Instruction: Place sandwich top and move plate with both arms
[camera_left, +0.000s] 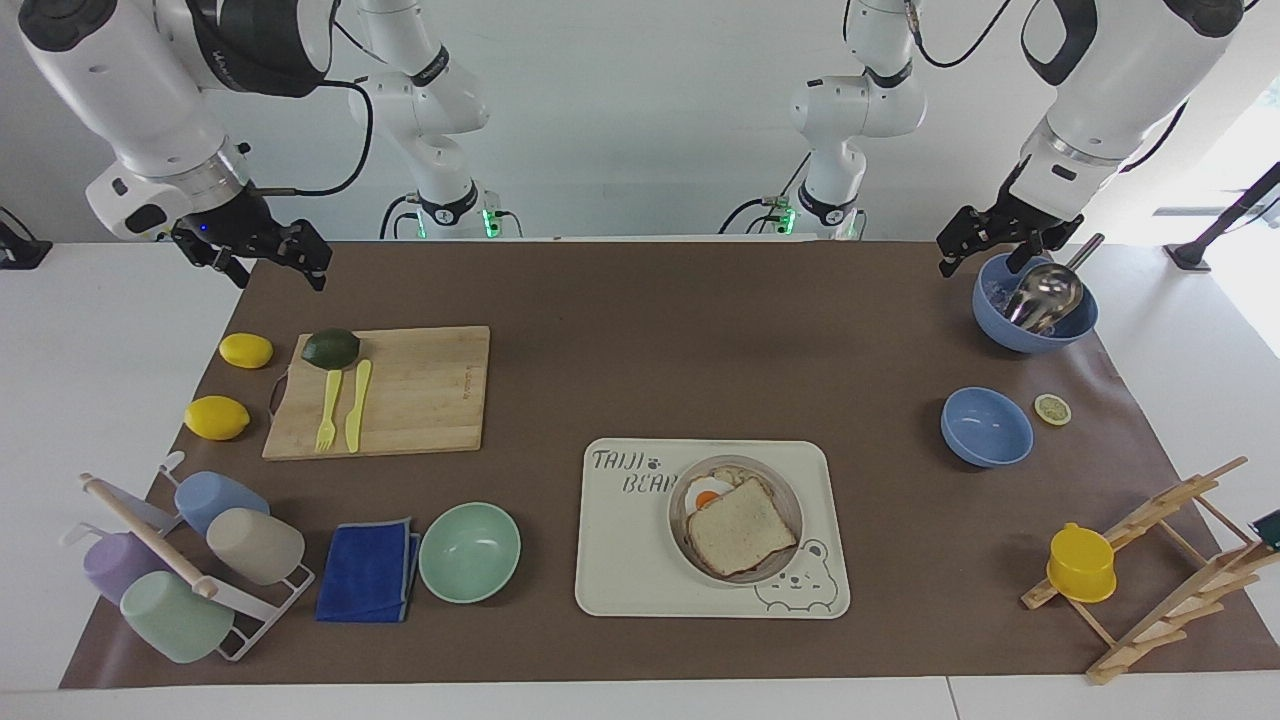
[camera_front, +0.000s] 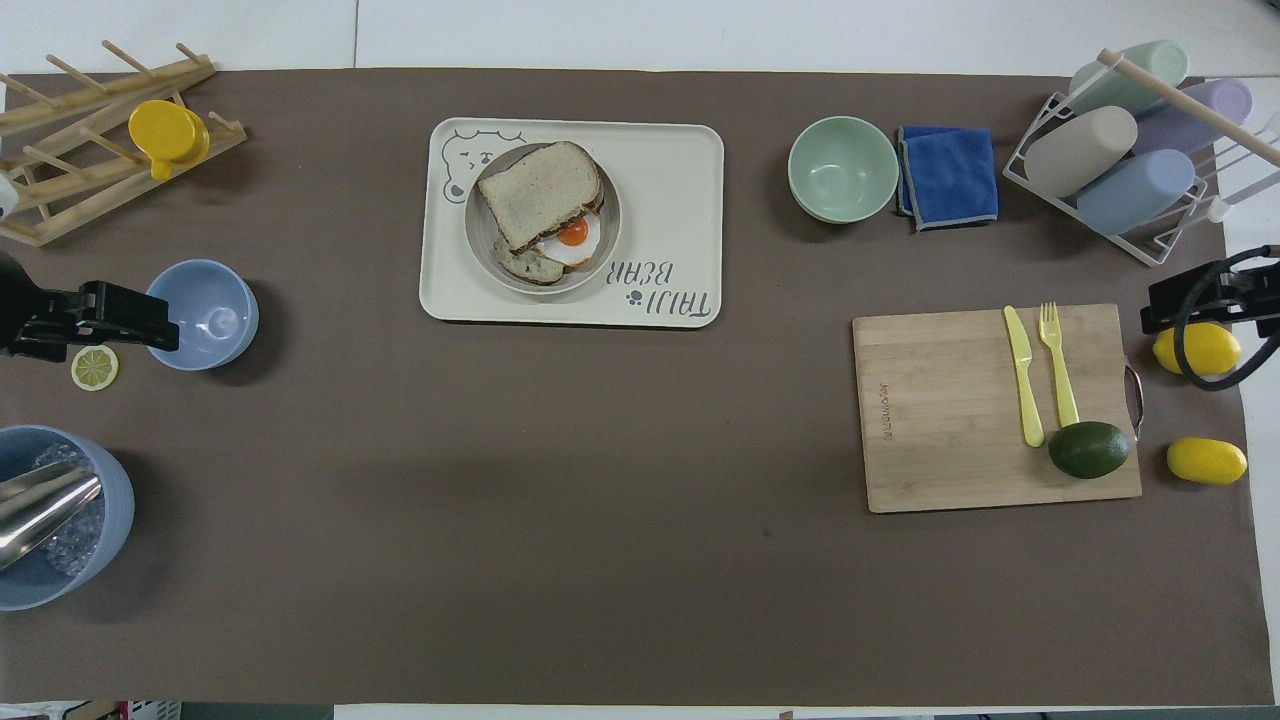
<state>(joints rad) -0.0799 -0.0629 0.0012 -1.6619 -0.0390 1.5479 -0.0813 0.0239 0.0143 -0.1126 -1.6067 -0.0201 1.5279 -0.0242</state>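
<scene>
Sandwich top (camera_left: 740, 526) lies flat on egg slice (camera_left: 709, 492) in plate (camera_left: 786, 500), rounded end toward bear print, away from robots; tilted diagonal. Plate sits on tray (camera_left: 630, 560), at bear-print end; tray lettering reads "TAIJI BEAR". Left claw (camera_left: 990, 240) up over surface beside blue bowl with metal scoop (camera_left: 1040, 295); right claw (camera_left: 268, 258) raised near cutting board (camera_left: 420, 390), waiting. Both claws: open.
</scene>
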